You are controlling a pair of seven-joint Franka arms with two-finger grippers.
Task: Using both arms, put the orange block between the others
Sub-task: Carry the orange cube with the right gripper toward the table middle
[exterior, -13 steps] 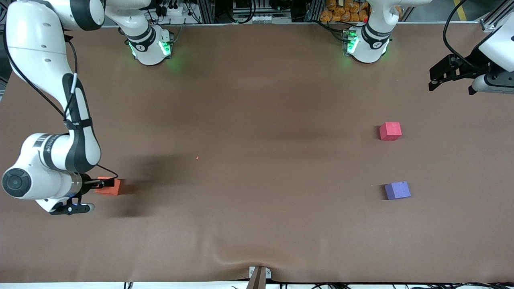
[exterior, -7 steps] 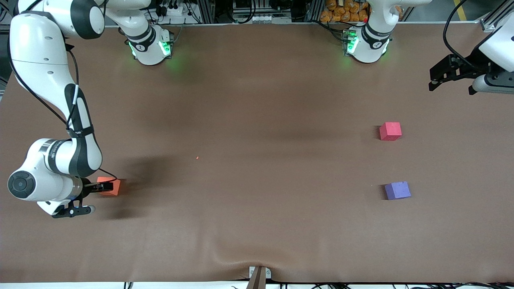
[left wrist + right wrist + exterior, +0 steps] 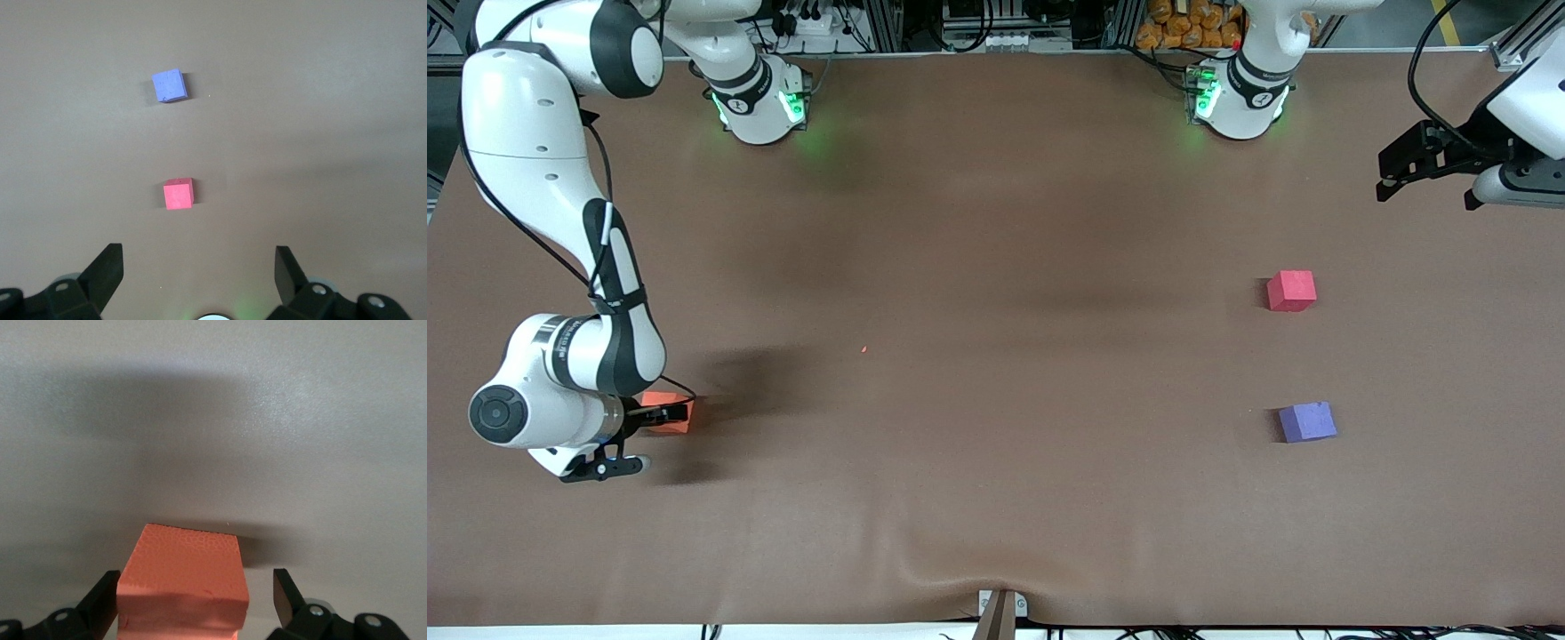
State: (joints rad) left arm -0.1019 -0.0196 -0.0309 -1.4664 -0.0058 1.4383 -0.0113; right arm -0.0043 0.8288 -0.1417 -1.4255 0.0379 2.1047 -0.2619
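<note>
The right arm (image 3: 560, 222) bends down from its base toward its own end of the table, and its wrist is low above the brown table (image 3: 996, 356). The right gripper (image 3: 660, 414) is at the orange block (image 3: 677, 414), with its fingers (image 3: 105, 595) standing wide apart on the two sides of the block; in the right wrist view the block (image 3: 183, 583) sits between them on the table, one finger looks close against its side and the other finger has a clear gap. The left arm (image 3: 1525, 98) waits at its end of the table, and the left gripper (image 3: 1392, 182) hangs in the air with its fingers (image 3: 107, 270) spread, holding nothing. The red-pink cube (image 3: 1291, 291) and the purple cube (image 3: 1307, 421) lie toward the left arm's end, well apart from each other, the purple one nearer to the front camera. There are no containers on the table.
</note>
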